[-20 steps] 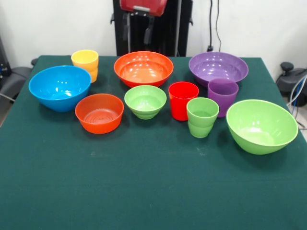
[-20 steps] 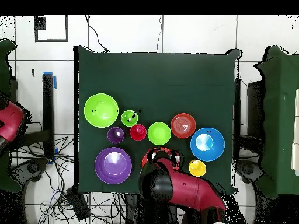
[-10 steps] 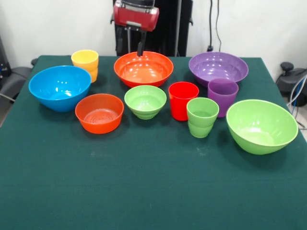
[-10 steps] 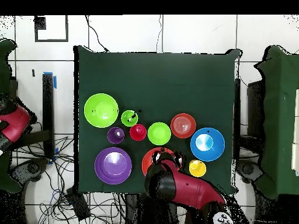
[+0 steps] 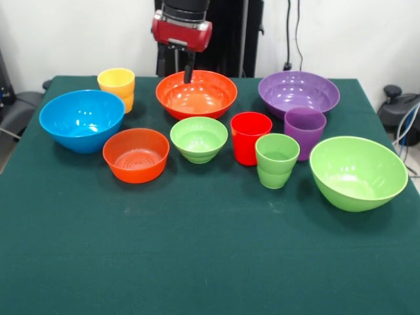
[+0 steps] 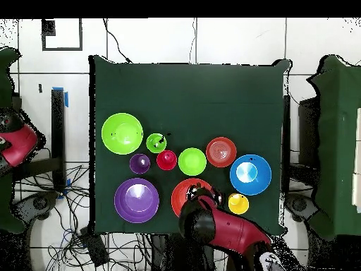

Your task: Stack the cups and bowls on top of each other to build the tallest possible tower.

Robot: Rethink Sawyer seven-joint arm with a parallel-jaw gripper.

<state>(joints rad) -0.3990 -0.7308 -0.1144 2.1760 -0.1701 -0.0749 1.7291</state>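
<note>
My gripper (image 5: 174, 71) hangs open and empty over the far rim of the large orange bowl (image 5: 196, 94), which the arm (image 6: 211, 222) partly covers in the overhead view. The yellow cup (image 5: 116, 85) stands to its left, behind the blue bowl (image 5: 82, 120). In front sit the small orange-red bowl (image 5: 136, 154) and the small green bowl (image 5: 199, 138). To their right stand the red cup (image 5: 251, 136), green cup (image 5: 277, 159) and purple cup (image 5: 304, 131). The purple bowl (image 5: 298, 92) and large green bowl (image 5: 357, 172) are at the right. Each stands alone; no tower is in view.
The dark green table (image 5: 197, 262) has a wide bare stretch in front of the row of dishes. A chair (image 5: 400, 108) and cables stand off the table's right edge.
The gripper has come down from the top edge and shifted slightly left, now low over the orange bowl's far rim. The cups and bowls have not moved.
</note>
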